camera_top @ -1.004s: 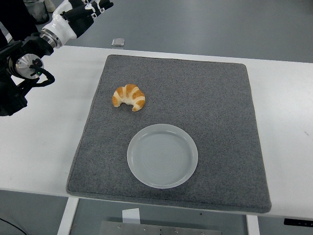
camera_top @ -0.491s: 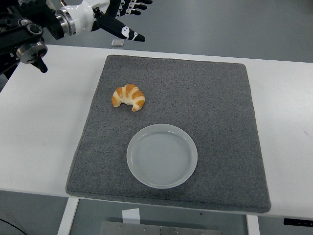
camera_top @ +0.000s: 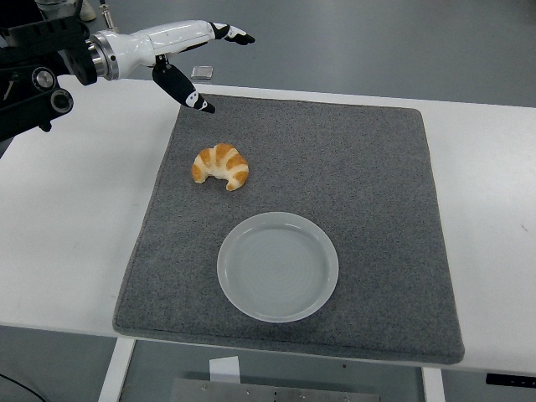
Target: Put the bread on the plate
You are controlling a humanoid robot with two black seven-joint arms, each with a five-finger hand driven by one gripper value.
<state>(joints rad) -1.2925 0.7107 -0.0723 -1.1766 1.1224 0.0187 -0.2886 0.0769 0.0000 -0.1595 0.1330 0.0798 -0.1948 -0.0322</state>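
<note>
Left hand (camera_top: pixel 180 52) has swung in from the far-left corner over the last second and now sits above the far-left corner of the grey mat (camera_top: pixel 368 167), beyond the croissant (camera_top: pixel 221 166). A second ago it was off past the mat's left edge; half a second ago it was still back over the white surface (camera_top: pixel 75 209), fingers splayed. So this reads as the approach phase: reach started, no grasp yet.

Hand state: released, holding nothing. Fingers stretched out flat and long, thumb (camera_top: pixel 186 90) angled down toward the mat. Nothing touched as far as I can tell; thumb tip looks to hover near the mat's far-left corner, contact not clear from this angle.

Croissant: on the mat, left half, on the far side of the plate (camera_top: pixel 278 266) and a bit to its left, near it but apart. Hasn't moved across the frames. Plate is empty, on the near part of the mat, also unmoved.

Small flat object (camera_top: pixel 201 72) on the floor beyond the table's far edge, by the hand in view; too small to identify.

Right hand not seen.

Next likely need: bring the hand toward the croissant and lower it.
</note>
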